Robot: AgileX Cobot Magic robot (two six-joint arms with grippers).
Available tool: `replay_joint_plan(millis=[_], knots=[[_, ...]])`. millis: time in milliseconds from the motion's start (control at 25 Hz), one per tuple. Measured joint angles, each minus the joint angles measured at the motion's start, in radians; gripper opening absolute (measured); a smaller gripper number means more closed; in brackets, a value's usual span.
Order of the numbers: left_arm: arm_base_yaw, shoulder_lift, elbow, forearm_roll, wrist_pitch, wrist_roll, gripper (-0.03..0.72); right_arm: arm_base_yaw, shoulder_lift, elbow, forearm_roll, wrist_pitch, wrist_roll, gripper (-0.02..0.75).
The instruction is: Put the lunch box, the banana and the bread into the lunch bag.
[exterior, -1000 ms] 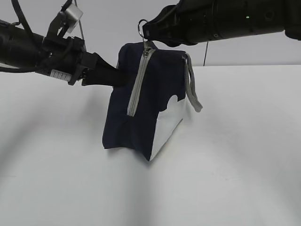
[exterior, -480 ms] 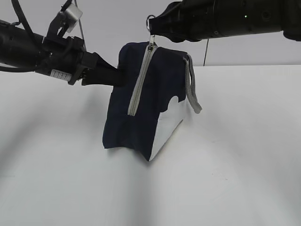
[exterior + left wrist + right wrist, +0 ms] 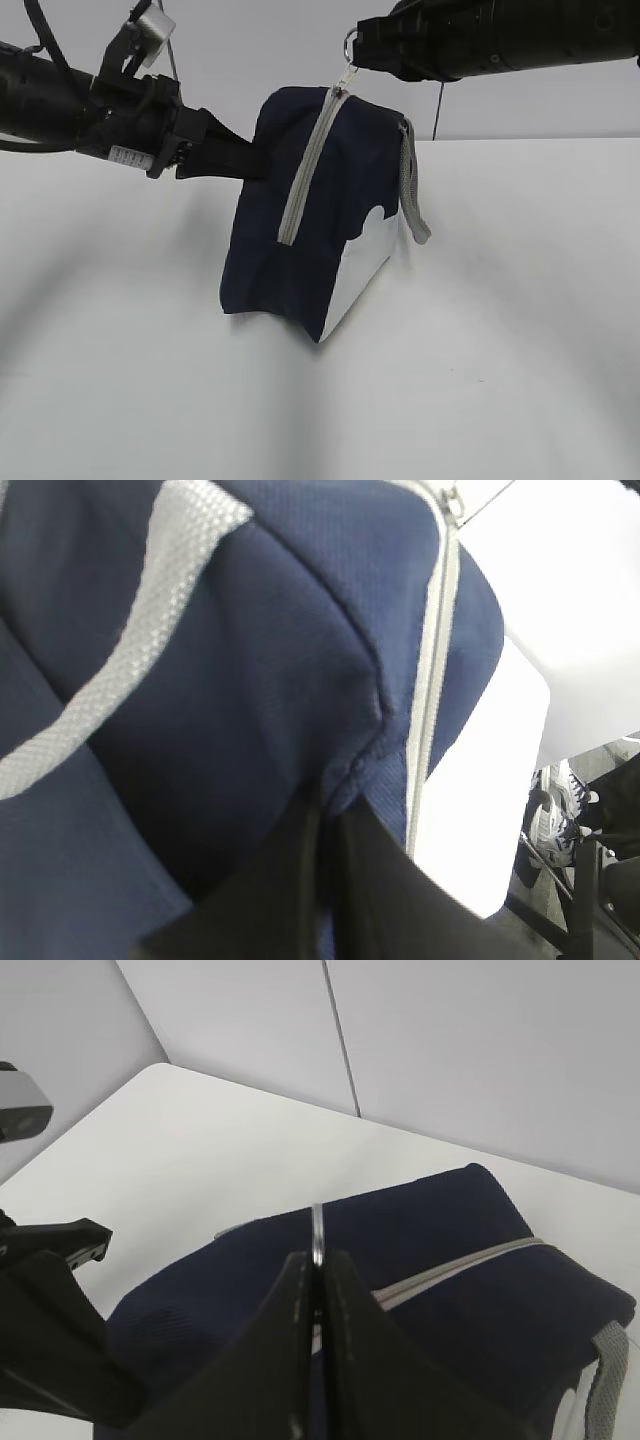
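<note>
Exterior view shows the right gripper (image 3: 358, 52), closed on the zipper ring (image 3: 350, 46), now further right along the lunch bag (image 3: 310, 220), while the left gripper (image 3: 255, 160) stays clamped on its side, so zipping progresses.

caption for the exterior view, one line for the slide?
Left gripper pinches the navy lunch bag fabric while the right gripper holds the zipper pull ring above the closed grey zipper.

White table (image 3: 520, 330), pale grey wall (image 3: 240, 50)
</note>
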Motion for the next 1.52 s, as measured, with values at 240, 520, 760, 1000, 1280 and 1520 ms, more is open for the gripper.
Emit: replay_joint_plan(millis=[240,520,760,1000,1280,1520], knots=[[-0.002,0.000,0.004,-0.001,0.006,0.014,0.003,-0.012,0.052,-0.054,0.000,-0.077,0.007,-0.016],[-0.006,0.000,0.006,-0.009,0.007,0.016,0.002,-0.014,0.159,-0.160,-0.004,-0.107,0.064,-0.016],[-0.006,0.000,0.006,-0.010,0.000,0.023,0.002,-0.020,0.200,-0.181,-0.006,-0.109,0.137,-0.016],[-0.008,0.000,0.026,-0.032,-0.019,0.032,0.002,-0.037,0.201,-0.191,-0.006,-0.106,0.179,-0.016],[-0.008,-0.002,0.101,-0.127,-0.049,0.103,0.002,-0.050,0.201,-0.234,-0.017,-0.158,0.192,-0.016],[-0.008,-0.002,0.108,-0.144,-0.053,0.125,0.002,-0.050,0.225,-0.241,-0.021,-0.150,0.221,-0.016]])
